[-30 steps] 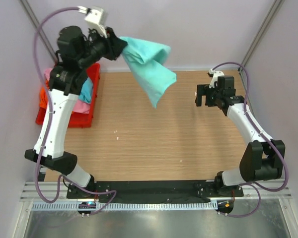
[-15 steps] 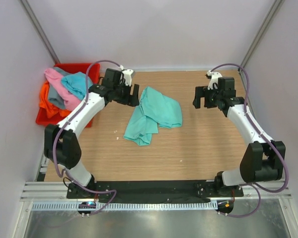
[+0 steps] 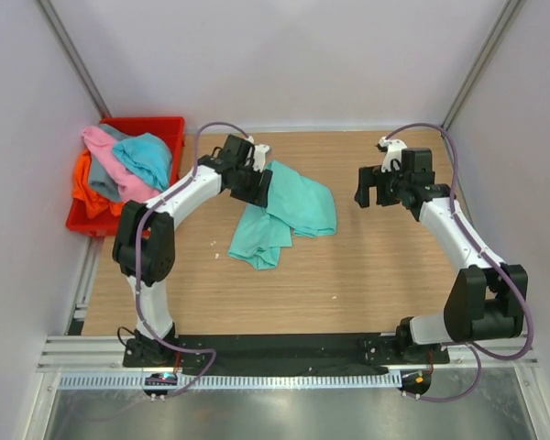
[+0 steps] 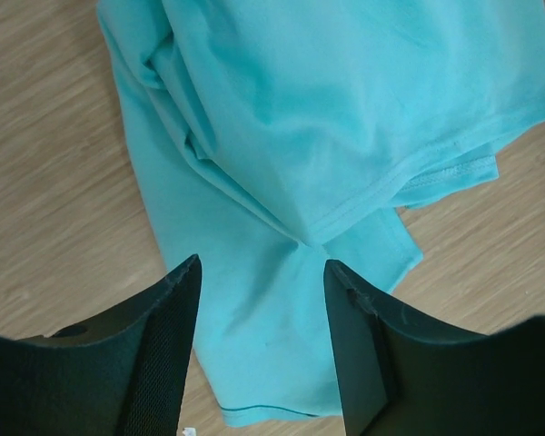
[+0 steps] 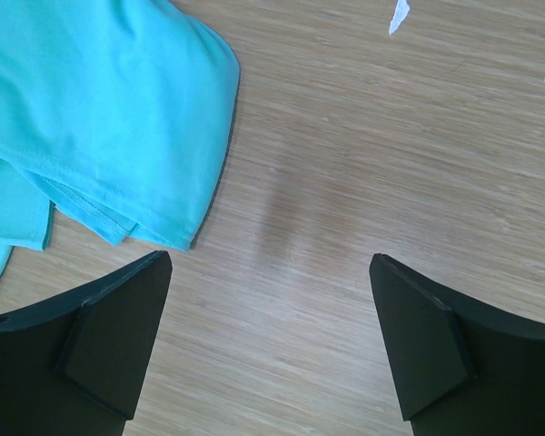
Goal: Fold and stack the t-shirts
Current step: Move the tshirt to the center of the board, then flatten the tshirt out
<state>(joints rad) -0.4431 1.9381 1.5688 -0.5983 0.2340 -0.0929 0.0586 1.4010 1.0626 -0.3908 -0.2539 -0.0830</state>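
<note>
The mint green t-shirt lies loose on the wood-grain table, a soft crumpled heap with one broad lobe and a narrower tail of cloth trailing toward the near edge. In the left wrist view its smooth knit shows shallow folds and a double-stitched hem running across the upper layer.

The left gripper hangs just over the shirt's far-left edge, its two dark, blunt fingers parted with only cloth beneath the gap and nothing pinched; one pad has a fine mesh texture. The right gripper sits to the right of the shirt, apart from it, its matte black wedge-shaped jaws spread wide over bare wood, holding nothing.

Well to the left of the mint shirt stands the red plastic bin, rectangular and hard-edged. Heaped in it are the pink t-shirt, the turquoise blue t-shirt, the grey t-shirt and the orange t-shirt, the orange spilling over its left wall
</note>
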